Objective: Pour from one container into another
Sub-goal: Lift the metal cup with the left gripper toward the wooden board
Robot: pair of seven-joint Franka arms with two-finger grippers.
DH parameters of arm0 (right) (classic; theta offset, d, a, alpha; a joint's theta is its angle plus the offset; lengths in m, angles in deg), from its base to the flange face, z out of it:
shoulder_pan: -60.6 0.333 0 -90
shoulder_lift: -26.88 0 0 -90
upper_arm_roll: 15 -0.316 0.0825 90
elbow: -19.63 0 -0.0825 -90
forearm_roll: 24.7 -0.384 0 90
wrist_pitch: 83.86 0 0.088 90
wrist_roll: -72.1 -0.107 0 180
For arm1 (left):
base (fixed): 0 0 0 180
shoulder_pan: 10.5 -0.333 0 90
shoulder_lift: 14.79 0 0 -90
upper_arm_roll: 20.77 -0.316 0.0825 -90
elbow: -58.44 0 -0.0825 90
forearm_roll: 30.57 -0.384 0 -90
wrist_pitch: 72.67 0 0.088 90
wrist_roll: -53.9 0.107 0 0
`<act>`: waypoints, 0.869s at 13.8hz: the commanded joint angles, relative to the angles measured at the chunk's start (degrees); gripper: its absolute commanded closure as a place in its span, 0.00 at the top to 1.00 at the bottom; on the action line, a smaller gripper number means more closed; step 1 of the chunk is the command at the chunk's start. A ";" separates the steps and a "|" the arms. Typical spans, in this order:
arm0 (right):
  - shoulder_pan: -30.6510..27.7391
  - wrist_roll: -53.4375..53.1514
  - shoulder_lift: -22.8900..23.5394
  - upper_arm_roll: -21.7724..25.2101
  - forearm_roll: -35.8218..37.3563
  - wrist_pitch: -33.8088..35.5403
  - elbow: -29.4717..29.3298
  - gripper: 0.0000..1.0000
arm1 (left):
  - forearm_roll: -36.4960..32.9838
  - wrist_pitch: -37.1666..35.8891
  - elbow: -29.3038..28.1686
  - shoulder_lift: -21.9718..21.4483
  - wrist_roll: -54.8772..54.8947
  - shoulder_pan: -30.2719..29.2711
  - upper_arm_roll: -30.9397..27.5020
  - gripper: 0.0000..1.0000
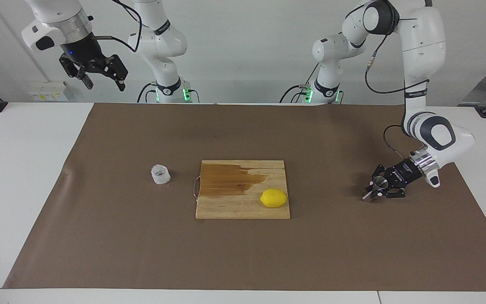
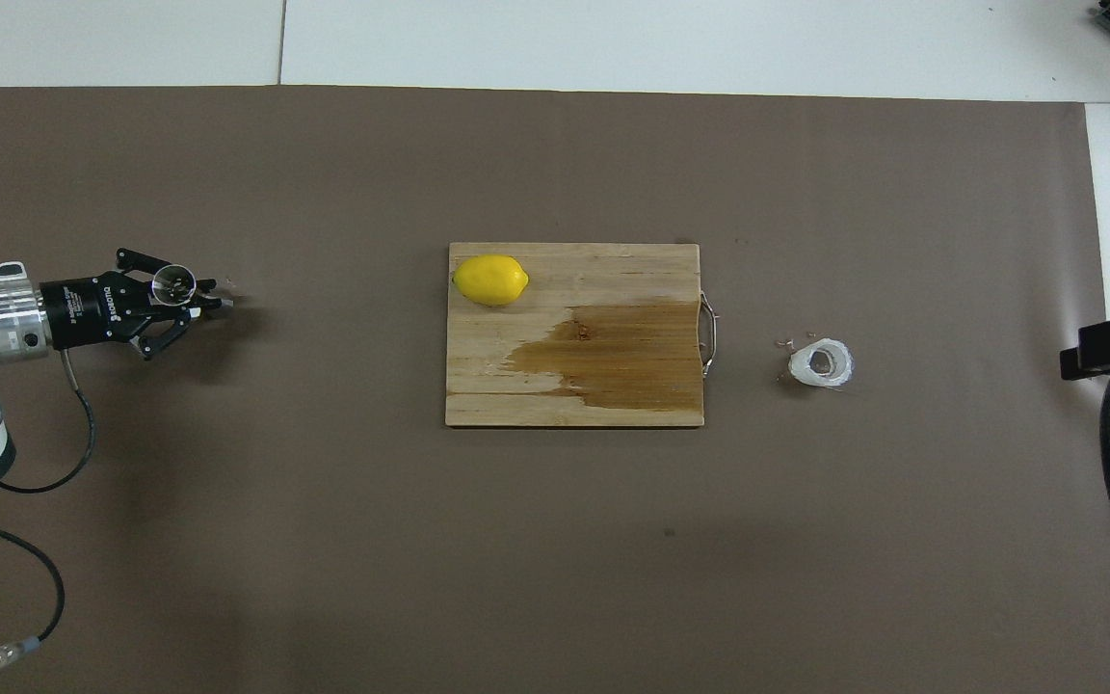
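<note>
Two fingers of my left gripper point(image 1: 373, 191) are clamped on the jigger point(image 1: 379, 182) at the left arm's end of the table. I'd lift it upright, slowly. My right gripper point(image 1: 99, 78) waits high, fingers spread; the cup point(image 1: 160, 174) sits beside the cutting board point(image 1: 243, 202).

You have: shiny steel jigger point(image 1: 379, 182); frosty, crinkled translucent plastic cup point(image 1: 160, 174); wooden cutting board point(image 1: 243, 207), partly wet-darkened, with metal handle point(image 2: 708, 334); smooth glossy lemon point(image 1: 274, 198); matt brown paper sheet point(image 1: 243, 253).
</note>
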 commanded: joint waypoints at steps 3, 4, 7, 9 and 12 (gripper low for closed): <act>-0.84 1.49 -0.89 -0.16 -1.30 0.62 0.49 1.00 | 2.22 1.14 -2.10 -1.79 0.36 -0.25 -0.37 0.00; -0.84 1.49 -0.89 -0.16 -1.30 0.62 0.49 1.00 | 2.22 0.88 -1.92 -1.79 0.19 -0.25 -0.37 0.00; -0.84 1.49 -0.89 -0.16 -1.30 0.62 0.49 1.00 | 3.01 -1.48 -0.96 -1.88 -1.12 0.18 -0.19 0.00; -0.84 1.49 -0.89 -0.25 -1.30 0.62 0.49 1.00 | 3.01 -2.20 -0.77 -2.84 -2.10 0.71 -0.02 0.00; -0.84 1.49 -0.89 -0.16 -1.30 0.62 0.49 1.00 | 4.68 -3.42 -1.21 -4.77 -2.19 3.69 0.25 0.00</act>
